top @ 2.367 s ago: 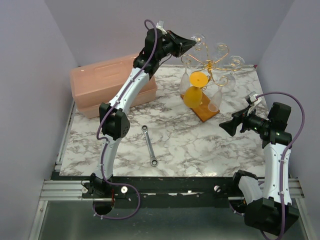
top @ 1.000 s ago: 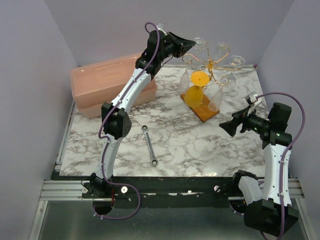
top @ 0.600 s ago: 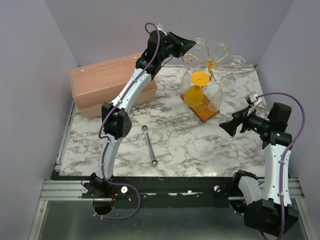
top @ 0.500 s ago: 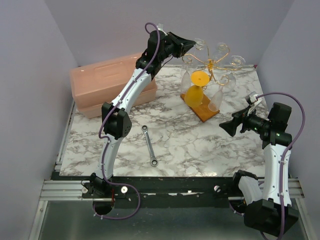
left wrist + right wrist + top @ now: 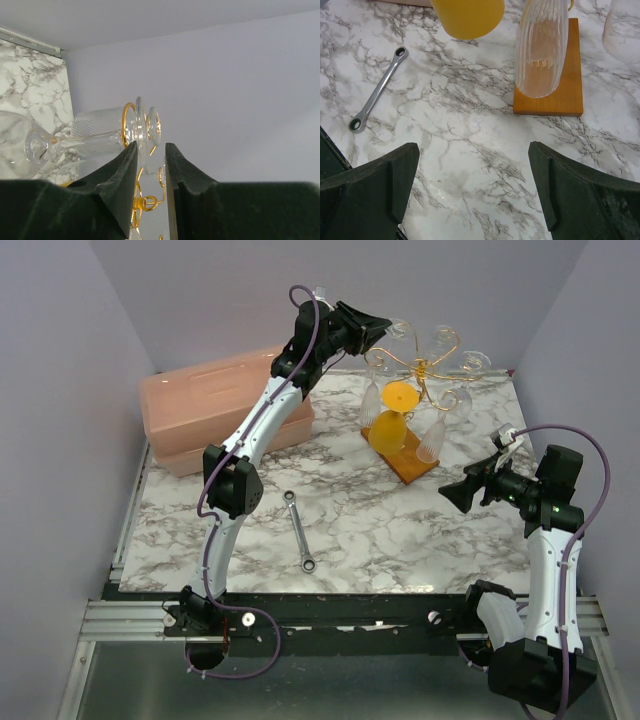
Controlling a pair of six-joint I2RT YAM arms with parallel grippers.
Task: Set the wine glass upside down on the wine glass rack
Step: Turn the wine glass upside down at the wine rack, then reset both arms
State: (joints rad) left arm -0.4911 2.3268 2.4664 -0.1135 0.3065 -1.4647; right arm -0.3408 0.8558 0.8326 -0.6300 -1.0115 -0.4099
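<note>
The gold wine glass rack (image 5: 425, 368) stands on its orange-brown base (image 5: 412, 462) at the back right of the table. A clear wine glass (image 5: 90, 142) hangs upside down from the rack's left arm, its stem in a gold loop (image 5: 127, 120) and its foot (image 5: 141, 127) just past the loop. My left gripper (image 5: 385, 328) is high at that arm. Its jaws stand a little apart with the foot's rim at the tips (image 5: 150, 147), not pinched. My right gripper (image 5: 450, 492) hovers wide open over bare table to the right (image 5: 475, 185), holding nothing.
An orange glass (image 5: 390, 425) and a ribbed clear glass (image 5: 432, 438) also hang on the rack over its base (image 5: 560, 95). A wrench (image 5: 299, 531) lies mid-table. A pink box (image 5: 225, 405) sits at the back left under my left arm.
My left gripper's jaws have parted slightly off the glass foot, and the arm barely shifted. The glass stays hanging on the rack. The right arm has not moved.
</note>
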